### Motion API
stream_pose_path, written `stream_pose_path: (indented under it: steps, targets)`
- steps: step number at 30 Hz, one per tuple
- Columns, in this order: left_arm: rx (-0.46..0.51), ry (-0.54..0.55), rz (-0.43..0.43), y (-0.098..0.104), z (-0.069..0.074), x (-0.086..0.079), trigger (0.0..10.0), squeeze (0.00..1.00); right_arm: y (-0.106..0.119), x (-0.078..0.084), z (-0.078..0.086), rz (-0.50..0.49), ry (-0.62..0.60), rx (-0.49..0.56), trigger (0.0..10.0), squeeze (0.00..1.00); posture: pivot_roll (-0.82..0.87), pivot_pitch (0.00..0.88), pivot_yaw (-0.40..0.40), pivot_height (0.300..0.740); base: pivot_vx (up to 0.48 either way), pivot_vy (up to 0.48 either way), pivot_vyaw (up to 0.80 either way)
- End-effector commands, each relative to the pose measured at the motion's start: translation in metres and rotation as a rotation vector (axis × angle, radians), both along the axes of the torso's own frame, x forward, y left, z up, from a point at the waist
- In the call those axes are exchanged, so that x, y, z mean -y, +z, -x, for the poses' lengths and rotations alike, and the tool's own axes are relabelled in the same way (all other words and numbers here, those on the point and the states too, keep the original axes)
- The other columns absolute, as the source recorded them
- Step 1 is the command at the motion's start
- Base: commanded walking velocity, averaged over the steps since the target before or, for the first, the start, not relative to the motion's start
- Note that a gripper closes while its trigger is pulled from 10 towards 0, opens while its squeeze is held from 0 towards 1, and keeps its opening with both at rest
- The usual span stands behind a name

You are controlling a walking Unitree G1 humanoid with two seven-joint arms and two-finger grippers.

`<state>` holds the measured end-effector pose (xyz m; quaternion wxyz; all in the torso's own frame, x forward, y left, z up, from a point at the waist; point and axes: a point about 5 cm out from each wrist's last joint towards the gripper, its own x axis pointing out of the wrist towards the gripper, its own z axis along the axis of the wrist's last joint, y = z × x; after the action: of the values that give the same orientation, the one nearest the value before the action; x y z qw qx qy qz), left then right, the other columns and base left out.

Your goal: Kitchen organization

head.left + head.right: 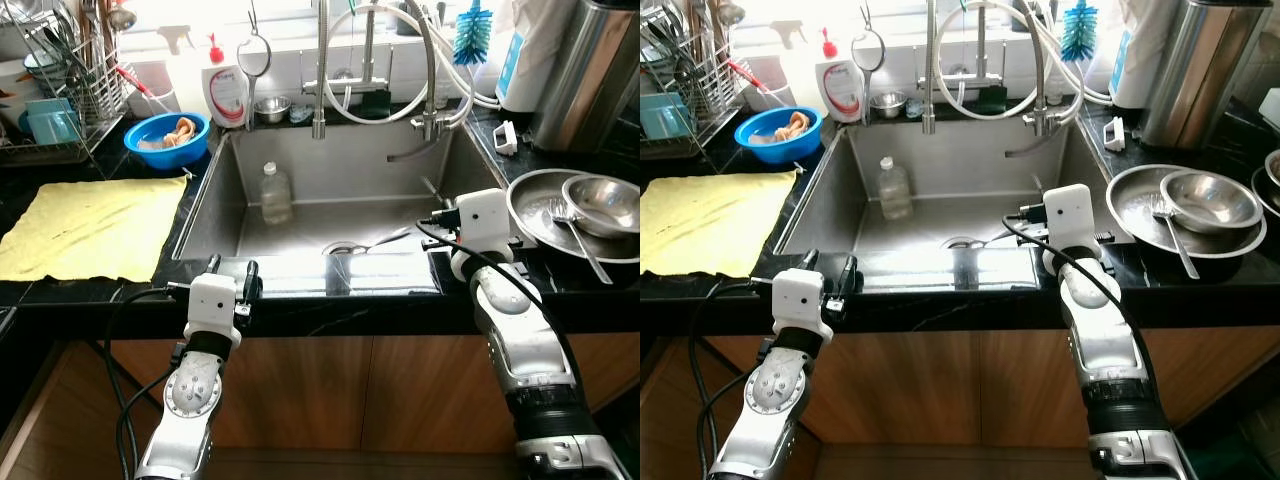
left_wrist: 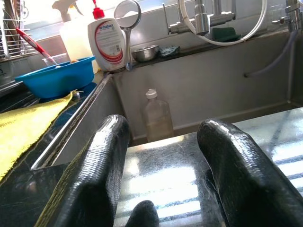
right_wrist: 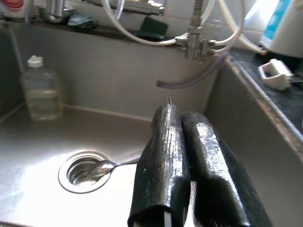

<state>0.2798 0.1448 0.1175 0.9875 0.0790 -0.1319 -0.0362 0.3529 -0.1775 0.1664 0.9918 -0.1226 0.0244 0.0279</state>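
The steel sink (image 1: 205,210) holds a clear plastic bottle (image 1: 275,193) standing upright near its rear left corner, and a spoon (image 3: 105,166) lying with its bowl over the drain (image 3: 84,176) by the front edge. The left gripper (image 1: 230,268) hovers at the sink's front left edge, its fingers (image 2: 102,165) spread apart with nothing between them. The right gripper (image 3: 184,142) reaches over the front right corner of the sink, its fingers pressed together and empty, tips well above the spoon's handle. On the countertop's left side lies a yellow cloth (image 1: 90,225), with a blue bowl (image 1: 166,135) behind it. On the right, a steel bowl (image 1: 600,205) and a fork (image 1: 575,235) sit in a steel plate (image 1: 530,215).
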Motion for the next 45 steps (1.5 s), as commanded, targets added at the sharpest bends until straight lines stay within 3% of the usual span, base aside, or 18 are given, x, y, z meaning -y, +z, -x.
stream_pose_path:
  steps: [1,7,15,16,18,25,26,27,30,33,36,40,45]
  targets:
    - [-0.055,0.004,-0.016,-0.012,0.004,0.000,10.0,0.00,0.004,-0.009,-0.005,-0.022,0.053,-0.005,10.0,0.00,-0.09,0.000,0.058,0.740,0.000,0.000,0.00]
    - [-0.054,0.012,-0.016,-0.012,0.004,-0.002,10.0,0.00,-0.006,-0.018,-0.014,-0.028,0.112,-0.072,10.0,0.00,-0.08,0.000,0.053,0.740,0.000,0.000,0.00]
    - [-0.055,0.021,-0.013,-0.011,0.006,-0.003,10.0,0.00,-0.012,-0.016,-0.016,-0.033,0.097,-0.083,10.0,0.00,-0.07,0.000,0.056,0.740,0.000,0.000,0.00]
    - [-0.056,0.020,-0.014,-0.012,0.006,-0.003,10.0,0.00,-0.012,-0.017,-0.016,-0.046,0.096,-0.078,10.0,0.96,-0.07,0.000,0.058,0.740,0.000,0.000,0.00]
    - [-0.057,0.019,-0.015,-0.012,0.007,-0.004,10.0,0.00,-0.011,-0.017,-0.016,-0.062,0.091,-0.066,10.0,1.00,-0.07,0.000,0.062,0.740,0.000,0.000,0.00]
    - [-0.063,0.014,-0.018,-0.012,0.006,-0.003,10.0,0.00,-0.003,-0.012,-0.016,-0.034,0.058,0.001,10.0,1.00,-0.08,0.000,0.069,0.740,0.000,0.000,0.00]
    - [-0.063,0.013,-0.018,-0.012,0.006,-0.003,10.0,0.00,-0.001,-0.012,-0.015,-0.020,0.058,0.023,10.0,0.71,-0.08,0.000,0.069,0.740,0.000,0.000,0.00]
    - [-0.064,0.013,-0.018,-0.012,0.005,-0.003,10.0,0.00,0.004,-0.011,-0.014,0.001,0.053,0.060,10.0,0.00,-0.08,0.000,0.070,0.740,0.000,0.000,0.00]
    - [-0.065,0.012,-0.018,-0.012,0.005,-0.004,10.0,0.00,0.015,-0.009,-0.012,0.032,0.026,0.148,10.0,0.00,-0.09,0.000,0.073,0.740,0.000,0.000,0.00]
    - [-0.067,0.008,-0.019,-0.012,0.004,-0.003,10.0,0.00,0.034,-0.002,-0.001,0.023,-0.062,0.299,10.0,0.00,-0.09,0.000,0.075,0.740,0.000,0.000,0.00]
    - [-0.068,0.006,-0.020,-0.012,0.003,-0.002,10.0,0.00,0.040,-0.001,0.007,0.053,-0.084,0.357,10.0,0.00,-0.10,0.000,0.076,0.740,0.000,0.000,0.00]
    - [-0.069,0.003,-0.020,-0.013,0.002,-0.002,10.0,0.00,0.040,0.002,0.045,0.136,-0.079,0.477,10.0,0.00,-0.11,0.000,0.075,0.740,0.000,0.000,0.00]
    - [-0.071,0.001,-0.019,-0.013,0.001,-0.002,10.0,0.00,0.033,0.020,0.072,0.126,-0.173,0.490,10.0,0.00,-0.13,0.000,0.075,0.740,0.000,0.000,0.00]
